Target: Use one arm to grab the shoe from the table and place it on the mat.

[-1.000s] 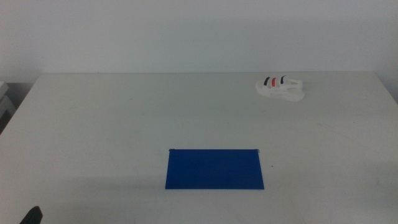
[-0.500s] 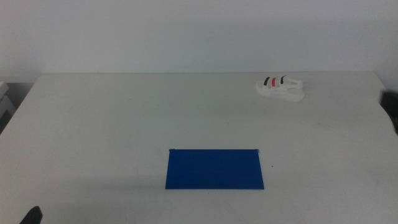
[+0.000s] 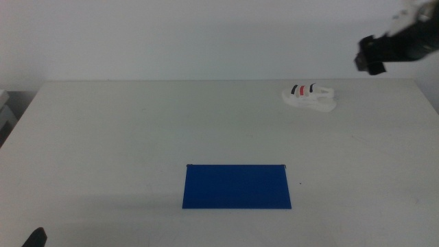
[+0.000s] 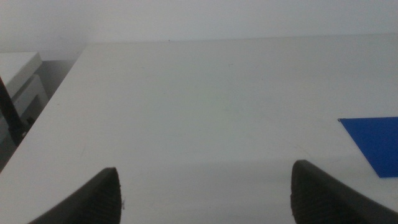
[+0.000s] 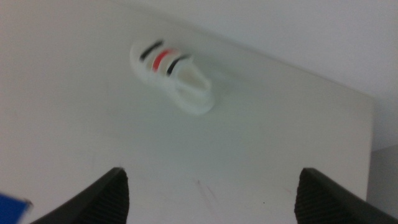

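Note:
The white shoe (image 3: 309, 97) with black, red and black straps lies on the table (image 3: 137, 130) at the far right. The dark blue mat (image 3: 237, 186) lies flat near the front middle. The right arm (image 3: 401, 41) enters high at the upper right, above and to the right of the shoe. In the right wrist view its gripper (image 5: 211, 193) is open and empty, with the shoe (image 5: 174, 74) ahead of it on the table. The left gripper (image 4: 205, 193) is open and empty, waiting at the front left corner (image 3: 34, 238), with a corner of the mat (image 4: 376, 143) in its view.
A pale wall stands behind the table. A grey-white object (image 3: 5, 113) sits just off the table's left edge. The table's back edge (image 5: 372, 124) runs close beyond the shoe.
The right arm has come into the middle view from the right side and risen to the upper right, toward the shoe. The shoe, the mat and the left gripper have not moved.

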Controlling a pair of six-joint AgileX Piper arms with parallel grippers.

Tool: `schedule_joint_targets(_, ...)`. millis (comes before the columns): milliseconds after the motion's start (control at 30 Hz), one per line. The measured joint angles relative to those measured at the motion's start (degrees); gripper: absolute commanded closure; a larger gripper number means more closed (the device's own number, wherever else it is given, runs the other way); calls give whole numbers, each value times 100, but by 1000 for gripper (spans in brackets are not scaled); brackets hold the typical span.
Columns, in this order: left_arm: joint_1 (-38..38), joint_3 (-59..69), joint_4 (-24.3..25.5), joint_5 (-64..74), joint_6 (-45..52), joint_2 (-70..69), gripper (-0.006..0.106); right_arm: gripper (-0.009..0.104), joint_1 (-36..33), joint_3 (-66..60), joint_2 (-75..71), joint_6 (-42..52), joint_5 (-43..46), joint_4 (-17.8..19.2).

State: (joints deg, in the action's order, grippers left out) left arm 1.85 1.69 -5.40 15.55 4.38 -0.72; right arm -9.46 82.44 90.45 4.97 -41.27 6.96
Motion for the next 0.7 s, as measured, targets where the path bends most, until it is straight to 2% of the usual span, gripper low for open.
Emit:
schedule_joint_targets(200, 0, 0, 0, 0, 0, 0, 7, 5, 0, 1854, 1634, 1867, -1604, -605)
schedule_joint_targets(333, 0, 0, 0, 0, 0, 0, 7, 5, 0, 2777, 2534, 2881, -1967, -919)
schedule_joint_targets(567, 0, 0, 0, 0, 0, 0, 7, 5, 136, 3940, 3552, 3230, -1958, -1397)
schedule_joint_targets(700, 0, 0, 0, 0, 0, 0, 7, 5, 247, 4203, 3868, 3332, -1672, -1428)
